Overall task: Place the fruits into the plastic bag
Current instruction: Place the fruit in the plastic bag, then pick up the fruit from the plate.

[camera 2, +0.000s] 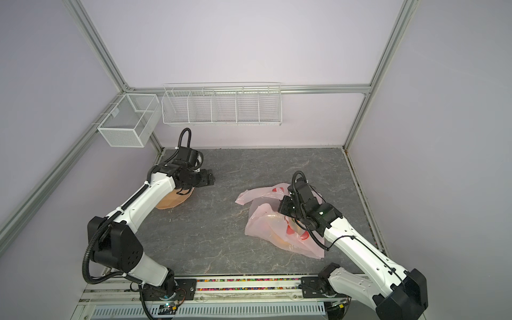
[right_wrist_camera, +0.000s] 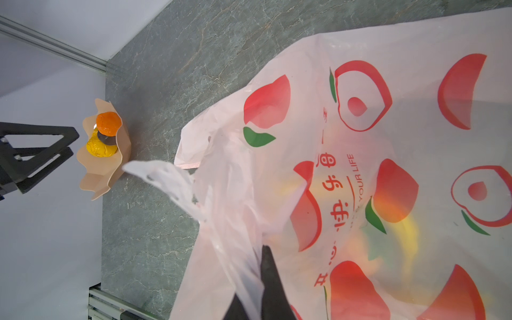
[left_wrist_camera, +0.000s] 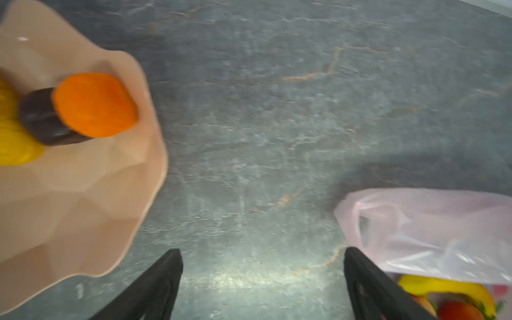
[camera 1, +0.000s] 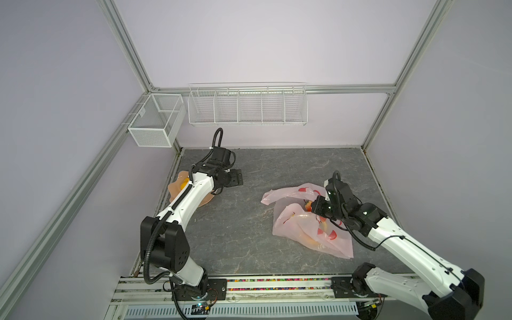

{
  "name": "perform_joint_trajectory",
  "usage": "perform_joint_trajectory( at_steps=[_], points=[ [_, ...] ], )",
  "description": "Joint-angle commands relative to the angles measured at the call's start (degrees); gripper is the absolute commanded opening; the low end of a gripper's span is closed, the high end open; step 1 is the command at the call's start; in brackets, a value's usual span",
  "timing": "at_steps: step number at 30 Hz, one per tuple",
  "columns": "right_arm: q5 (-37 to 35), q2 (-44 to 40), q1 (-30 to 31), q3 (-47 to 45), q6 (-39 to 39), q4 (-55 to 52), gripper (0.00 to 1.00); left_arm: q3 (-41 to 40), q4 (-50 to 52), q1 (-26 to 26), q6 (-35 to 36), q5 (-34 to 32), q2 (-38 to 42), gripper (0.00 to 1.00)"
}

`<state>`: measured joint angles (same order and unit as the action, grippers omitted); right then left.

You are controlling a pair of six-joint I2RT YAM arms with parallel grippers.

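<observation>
An orange [left_wrist_camera: 94, 105], a dark brown piece [left_wrist_camera: 41, 119] and a yellow pear [left_wrist_camera: 13, 144] lie in the peach wavy-edged dish [left_wrist_camera: 83, 207] at the table's left edge. My left gripper [left_wrist_camera: 261, 257] hovers open and empty over bare table just right of the dish [camera 1: 174, 191]. The pink plastic bag [camera 1: 293, 221] lies crumpled at the right. My right gripper [right_wrist_camera: 260, 255] is shut on a fold of the bag [right_wrist_camera: 360, 166] near its mouth and holds it up. Inside the bag a yellow banana [left_wrist_camera: 448, 288] and a red strawberry [left_wrist_camera: 457, 310] show.
A white wire rack [camera 1: 248, 105] hangs on the back wall and a mesh basket [camera 1: 155, 122] on the left wall above the table. Purple walls and aluminium posts close in the left, back and right sides. The arms' mounting rail [camera 1: 277, 285] runs along the front edge.
</observation>
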<state>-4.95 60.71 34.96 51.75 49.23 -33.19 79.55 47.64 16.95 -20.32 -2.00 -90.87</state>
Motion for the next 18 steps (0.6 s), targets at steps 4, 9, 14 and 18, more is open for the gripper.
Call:
perform_joint_trajectory(
  at_steps=[4,9,14,18],
  points=[
    [-0.1,0.3,0.0,0.5,-0.8,0.2,0.06,2.7,2.6,-7.5,-0.3,-6.8,-4.1,0.92],
    [-0.4,-0.2,0.0,0.5,-0.7,-0.5,0.06,5.1,1.8,-11.9,1.3,-6.3,-9.4,0.9],
    [-0.8,-0.6,0.0,0.4,-0.3,-0.9,0.06,6.8,-0.2,-15.0,0.8,-4.9,-13.8,0.83],
    [-0.9,-0.7,0.0,0.4,0.0,-0.9,0.06,8.5,-1.9,-16.3,0.3,-3.5,-16.9,0.79]
  ],
)
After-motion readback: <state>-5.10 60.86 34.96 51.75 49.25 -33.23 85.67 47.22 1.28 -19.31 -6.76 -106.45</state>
